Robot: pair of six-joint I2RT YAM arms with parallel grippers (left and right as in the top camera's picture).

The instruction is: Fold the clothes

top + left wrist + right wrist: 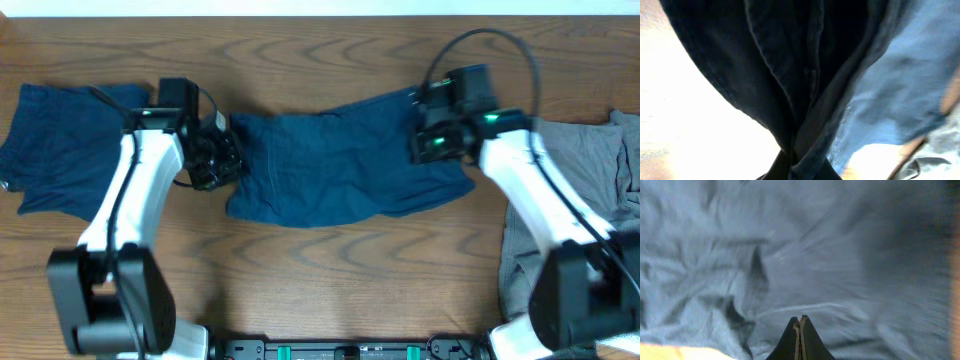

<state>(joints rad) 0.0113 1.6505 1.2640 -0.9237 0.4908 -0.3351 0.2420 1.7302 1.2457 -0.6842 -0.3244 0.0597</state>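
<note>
A dark navy pair of shorts (340, 165) lies spread across the middle of the table. My left gripper (222, 155) is at its left edge and is shut on a bunched fold of the navy cloth (805, 125), which rises out of the jaws in the left wrist view. My right gripper (432, 145) is above the shorts' right part. Its fingertips (795, 330) are pressed together over the blurred navy fabric (790, 255), and no fold shows between them. A second navy pair (60, 145) lies at the far left. A light grey pair (590, 200) lies at the far right.
The wooden table (330, 270) shows bare in front of the middle shorts. My left arm (130, 200) crosses the edge of the left navy pair, and my right arm (545, 210) crosses the grey pair. The arm bases (340, 350) sit at the front edge.
</note>
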